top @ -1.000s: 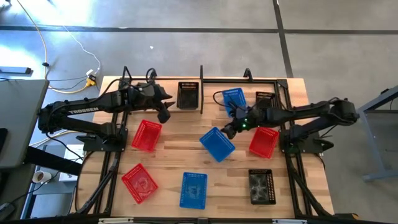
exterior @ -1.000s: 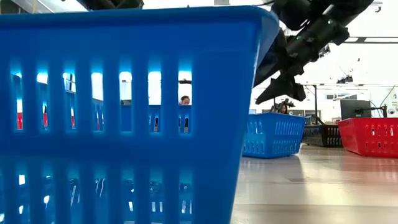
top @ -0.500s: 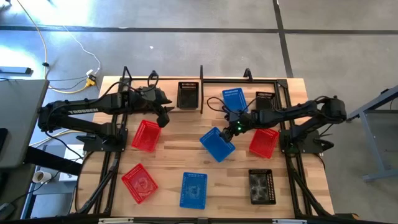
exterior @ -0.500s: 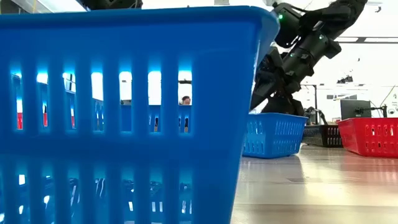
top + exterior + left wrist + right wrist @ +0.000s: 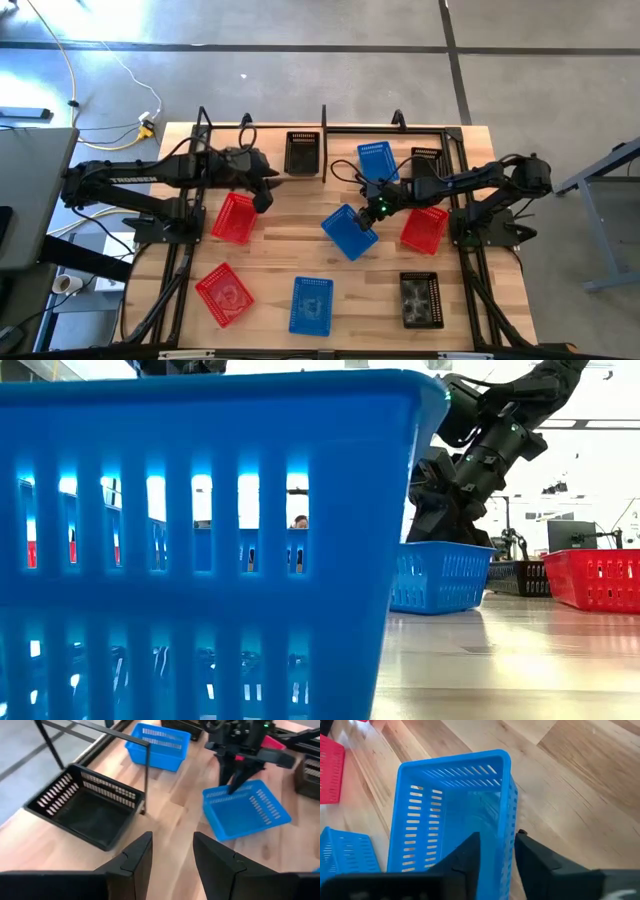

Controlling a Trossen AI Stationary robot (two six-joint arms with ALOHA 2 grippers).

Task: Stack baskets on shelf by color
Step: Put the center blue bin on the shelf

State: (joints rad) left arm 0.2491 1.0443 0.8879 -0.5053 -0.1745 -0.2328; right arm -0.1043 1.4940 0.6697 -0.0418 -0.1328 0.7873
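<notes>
The only readable lettering is "TROSSEN", in white on the left arm, well behind its claw.

Bare wooden tabletop runs open between the red perforated plastic basket on the left and the tilted blue perforated plastic basket at centre, wide enough for a hand to pass. The right hand straddles the blue basket's wall, blocking that edge. Behind it, the thin black metal shelf frame with its upright divider bars the way between the black mesh basket and the second blue basket. The left hand hangs with fingers apart over open board near the black basket. Front rows leave gaps between baskets.
</notes>
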